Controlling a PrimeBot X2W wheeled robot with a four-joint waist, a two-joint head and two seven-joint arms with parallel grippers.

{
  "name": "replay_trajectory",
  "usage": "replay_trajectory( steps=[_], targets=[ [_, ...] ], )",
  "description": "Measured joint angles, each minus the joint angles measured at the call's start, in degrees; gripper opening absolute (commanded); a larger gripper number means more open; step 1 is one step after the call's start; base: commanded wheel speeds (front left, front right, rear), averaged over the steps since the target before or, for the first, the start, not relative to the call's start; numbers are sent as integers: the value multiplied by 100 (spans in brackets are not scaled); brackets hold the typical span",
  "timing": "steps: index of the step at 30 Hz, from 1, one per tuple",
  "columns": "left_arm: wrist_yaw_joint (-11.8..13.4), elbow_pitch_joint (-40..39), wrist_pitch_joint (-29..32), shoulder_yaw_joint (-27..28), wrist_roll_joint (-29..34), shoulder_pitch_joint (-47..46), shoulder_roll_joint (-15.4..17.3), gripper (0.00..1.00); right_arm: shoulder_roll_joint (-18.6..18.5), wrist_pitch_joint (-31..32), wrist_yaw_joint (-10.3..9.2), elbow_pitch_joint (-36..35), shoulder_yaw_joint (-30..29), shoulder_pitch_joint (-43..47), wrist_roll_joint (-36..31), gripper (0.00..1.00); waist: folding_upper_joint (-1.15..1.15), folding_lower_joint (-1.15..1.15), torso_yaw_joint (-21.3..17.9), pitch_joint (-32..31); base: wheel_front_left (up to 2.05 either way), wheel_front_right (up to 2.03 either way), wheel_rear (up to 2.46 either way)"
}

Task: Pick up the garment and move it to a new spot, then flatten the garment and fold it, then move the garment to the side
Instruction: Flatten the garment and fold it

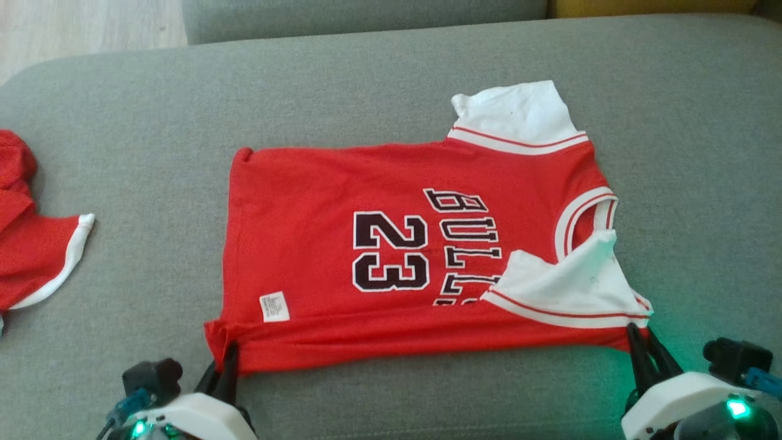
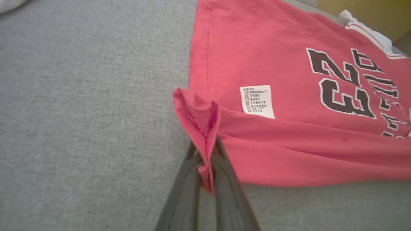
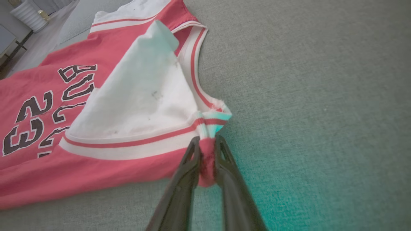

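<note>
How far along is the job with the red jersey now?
Done: the jersey lies flat on the grey cushion, its near side folded in. In hand: the left gripper and the right gripper each pinch a near corner of it. Left: the rest of the folding, then moving it to the side.
</note>
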Motion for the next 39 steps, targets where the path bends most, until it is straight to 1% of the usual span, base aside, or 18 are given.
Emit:
replay_trajectory(
  steps=[1,3,5,9,13,18,21,26,30,37,39],
  targets=[
    [26,1,42,-10,1,21,3,100,0,10,0,-25,1,30,25,100,0,0,-5,-21,0,0,0],
    [94,-13,60,-9,1,70,10,100,0,-15,0,-69,-5,51,34,100,0,0,-16,-49,0,0,0],
    [152,-100,0,0,2,127,18,100,1,-174,-1,-214,-14,46,33,100,0,0,-24,-65,0,0,0],
    [255,-420,-465,3,183,113,33,100,0,-550,-1,-637,5,13,-148,100,0,0,-28,-81,0,0,0],
    [374,-716,-877,8,398,49,76,100,0,-783,0,-1089,111,-125,-499,100,0,0,-16,-104,0,0,0],
    [465,-1121,-1039,-43,682,-200,118,100,-2,-828,0,-1691,283,-356,-817,100,0,0,11,-156,0,0,0],
    [503,-1247,-1057,-125,808,-255,163,100,-2,-728,0,-1904,426,-337,-861,100,0,0,3,-178,0,0,0],
    [547,-1278,-1026,-188,866,-253,169,100,-2,-542,0,-2063,611,-319,-898,100,0,0,-13,-178,0,0,0],
    [603,-1300,-992,-238,867,-251,169,100,-3,-521,0,-2074,637,-307,-896,100,0,0,-4,-166,0,0,0],
    [595,-1311,-945,-260,849,-252,172,100,-3,-520,0,-2078,633,-307,-895,100,0,0,3,-116,0,0,0],
    [535,-1237,-886,-350,842,-267,188,100,-3,-519,0,-2078,617,-306,-877,100,0,0,10,-70,0,0,0]
  ],
)
